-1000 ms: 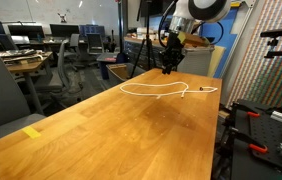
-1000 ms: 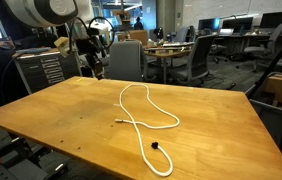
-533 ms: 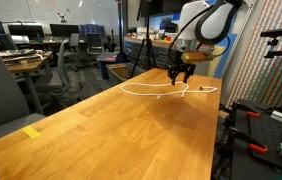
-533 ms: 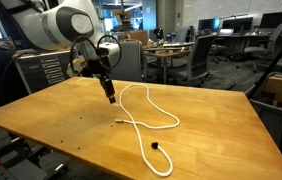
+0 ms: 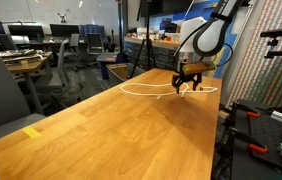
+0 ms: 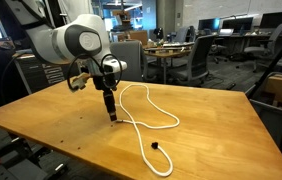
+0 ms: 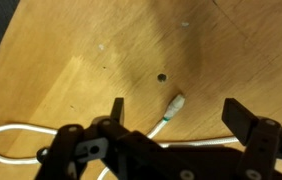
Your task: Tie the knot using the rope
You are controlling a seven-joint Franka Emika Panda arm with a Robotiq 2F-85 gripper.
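The rope [image 6: 146,106] is a thin white cord lying in a loose crossed loop on the wooden table [image 6: 211,125], seen in both exterior views; its loop [image 5: 146,88] lies toward the far end. One dark-tipped end [image 6: 154,146] rests near the table's edge. My gripper [image 6: 111,116] hangs low over the other rope end, pointing down at the table. In the wrist view the gripper [image 7: 177,112] is open, and the rope's end [image 7: 173,105] lies on the wood between the two fingers [image 7: 239,115], touching neither. Nothing is held.
A yellow slip [image 5: 32,131] lies near the table's near corner. A small dark spot [image 7: 162,76] marks the wood just beyond the rope end. Office chairs [image 6: 127,60] and desks stand around the table, with a rack of gear [image 5: 266,120] beside it.
The arm swung from the table's far edge over to the rope and came down low over its end. The jaws went from nearly shut to wide open.
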